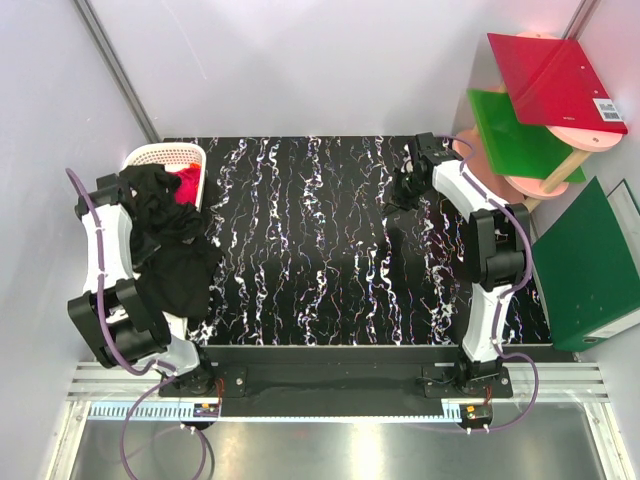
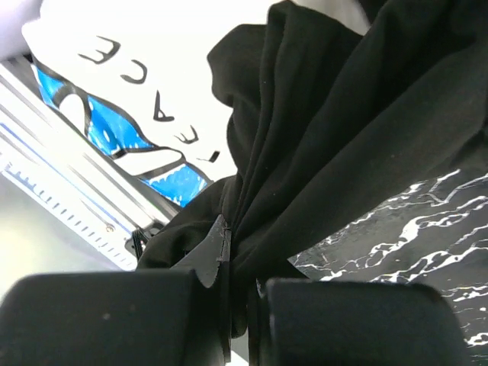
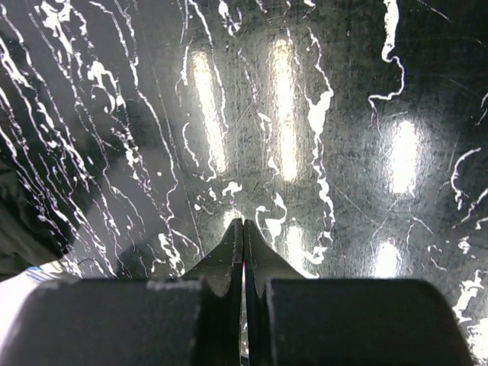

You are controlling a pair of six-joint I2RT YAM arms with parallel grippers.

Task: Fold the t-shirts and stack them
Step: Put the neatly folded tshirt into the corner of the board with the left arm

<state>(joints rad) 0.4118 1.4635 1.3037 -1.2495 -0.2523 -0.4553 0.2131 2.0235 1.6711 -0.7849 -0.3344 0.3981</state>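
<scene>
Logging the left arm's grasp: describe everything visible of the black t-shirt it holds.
The black t-shirt is soft matte cloth, crumpled in deep folds, no print showing. It trails from the white basket onto the left edge of the marbled table. The left gripper is shut on a pinch of it; a red shirt lies beside it.

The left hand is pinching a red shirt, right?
No. The left hand is pinching a black shirt, not a red one. The left wrist view shows the black cloth clamped in it.
</scene>
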